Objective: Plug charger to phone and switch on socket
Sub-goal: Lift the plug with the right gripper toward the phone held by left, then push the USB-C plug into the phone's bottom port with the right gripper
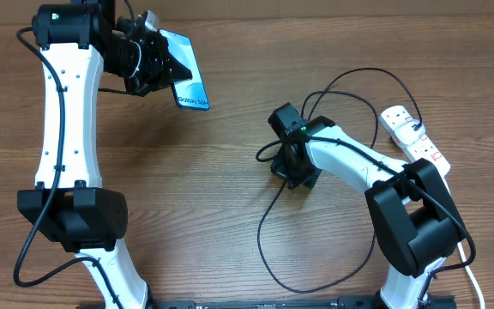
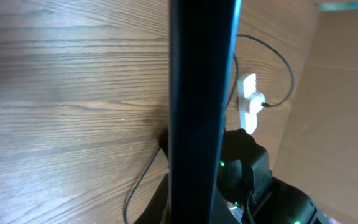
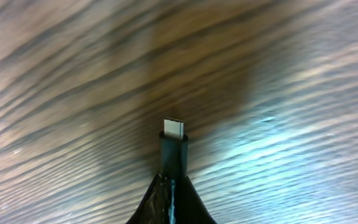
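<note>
Mating connector to phone is the step in hand, nothing joined yet. Left pincer (image 1: 163,62) is clamped on the phone (image 1: 187,75), holding it up and tilted near the far left of the table (image 1: 230,257), screen lit, "Galaxy" end pointing toward the right arm. In the left wrist view the phone shows only as a dark edge-on bar, so I can't see the port. Right pincer (image 3: 173,190) is pinching the connector tip (image 3: 173,140) of the charger (image 1: 264,232), with the metal tongue sticking out straight ahead over bare wood. Tip and phone are well apart. The other end of the cable looks plugged into the socket (image 1: 414,137) at far right; I can't read the switch state. To do it well: bring the tip in along the phone's long axis, roll the wrist so the flat of the tongue lies parallel to the phone's thin edge, and centre it on the port before pushing. Left arm should brace against the push. Watch the slack: the loops lie around the right arm and could drag the tip off line. Flip the switch after seating.
</note>
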`<control>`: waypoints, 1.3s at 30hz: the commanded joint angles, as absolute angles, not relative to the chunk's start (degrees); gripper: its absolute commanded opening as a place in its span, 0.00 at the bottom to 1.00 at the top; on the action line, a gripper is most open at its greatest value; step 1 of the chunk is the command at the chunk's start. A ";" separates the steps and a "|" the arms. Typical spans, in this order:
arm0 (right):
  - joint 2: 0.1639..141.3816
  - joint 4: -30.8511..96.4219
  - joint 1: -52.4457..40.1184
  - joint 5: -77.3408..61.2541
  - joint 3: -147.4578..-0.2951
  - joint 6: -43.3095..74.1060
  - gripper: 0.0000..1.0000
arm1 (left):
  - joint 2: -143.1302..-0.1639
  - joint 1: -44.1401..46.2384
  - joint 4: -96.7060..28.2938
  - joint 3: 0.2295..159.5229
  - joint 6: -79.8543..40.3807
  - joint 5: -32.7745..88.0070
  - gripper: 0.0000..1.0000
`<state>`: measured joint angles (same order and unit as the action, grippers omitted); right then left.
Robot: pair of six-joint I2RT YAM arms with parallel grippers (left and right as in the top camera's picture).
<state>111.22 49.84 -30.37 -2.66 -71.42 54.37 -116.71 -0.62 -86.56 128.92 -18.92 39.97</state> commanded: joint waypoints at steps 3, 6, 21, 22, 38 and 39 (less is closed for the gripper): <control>108.68 50.70 -30.20 -8.47 -77.65 46.06 0.04 | -116.81 -0.32 -83.33 129.14 -11.70 53.19 0.04; 106.06 50.68 -30.20 -12.73 -79.61 41.93 0.04 | -116.81 -0.32 -80.58 129.14 -11.53 57.49 0.04; 84.33 50.41 -30.37 -33.17 -81.49 21.96 0.04 | -116.81 0.08 -69.71 129.14 -11.44 76.55 0.04; 83.13 50.17 -30.37 -33.19 -81.49 21.93 0.04 | -116.81 0.32 -69.71 129.14 -10.81 77.45 0.04; 75.85 50.48 -34.94 -18.15 -81.52 19.51 0.04 | -116.81 7.01 -73.89 129.14 -2.33 74.59 0.04; 75.85 50.68 -35.66 -16.34 -81.52 19.66 0.04 | -116.81 7.64 -74.11 129.14 -2.31 73.01 0.04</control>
